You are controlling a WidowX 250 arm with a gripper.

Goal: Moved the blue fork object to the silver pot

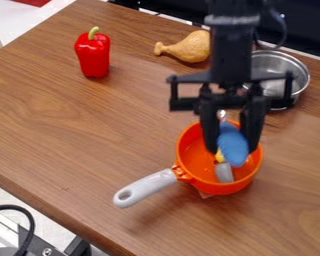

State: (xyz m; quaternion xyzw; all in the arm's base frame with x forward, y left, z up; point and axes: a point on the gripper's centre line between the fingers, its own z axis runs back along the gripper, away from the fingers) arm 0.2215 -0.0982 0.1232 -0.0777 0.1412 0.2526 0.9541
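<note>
Nearest to the camera, at the lower left, a curved black cable is seen beside grey and black equipment, below the edge of the brown wood-grained table. On the table, a light grey handle is pointed toward the lower left; by its other end it is joined to a round orange pot. A small tan corner is glimpsed under the near side of this pot. Inside the pot, a grey flat-ended piece and a small bit of yellow can be made out, both partly covered from view.

Above the opening of the orange pot, the blue fork object is held by the black two-finger gripper. The fingers are parted by about the width of the blue object, which is clasped between them with its broad rounded part turned downward. A small silvery bit is seen at its upper end.

Farther back, on the right, the round silver metal pot is partly hidden behind the arm; the blue object is held apart from it. On the left, a red bell pepper with a green stem is seen. Between pepper and arm, a tan drumstick-shaped toy is laid on its side near the table's far edge.
</note>
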